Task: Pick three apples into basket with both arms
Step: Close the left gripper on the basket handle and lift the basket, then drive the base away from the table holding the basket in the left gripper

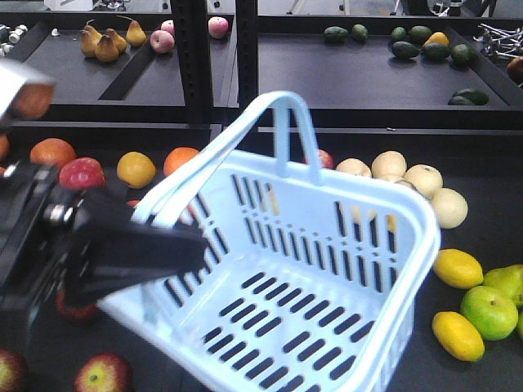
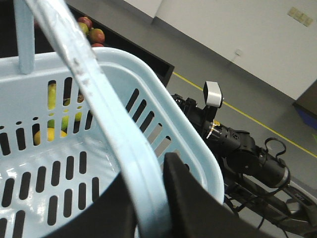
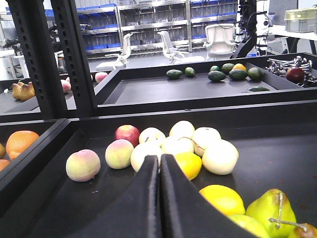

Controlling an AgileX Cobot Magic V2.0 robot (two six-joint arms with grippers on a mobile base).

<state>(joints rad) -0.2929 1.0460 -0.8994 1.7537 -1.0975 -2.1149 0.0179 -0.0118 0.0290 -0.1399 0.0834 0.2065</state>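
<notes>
Left gripper [image 2: 148,213], fingers clamped on the handle [image 2: 99,94] of the light-blue basket [image 1: 310,212]; basket tilted above the near fruit tray [image 1: 490,204].
Right gripper [image 3: 159,166]: fingers pressed together, gripping nothing, tips just near of the pale fruit pile [image 3: 198,146]. Red apple [image 3: 127,135] just left of and beyond tips, touching the pile. Second apple [image 1: 82,173] left of basket. Two peaches on the tray floor left of tips, toward the tray wall [image 3: 29,163].

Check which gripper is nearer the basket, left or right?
Left. The left gripper is clamped on the basket by its handle. The right gripper is shut and empty, low over the tray of fruit, with no basket in its view.
</notes>
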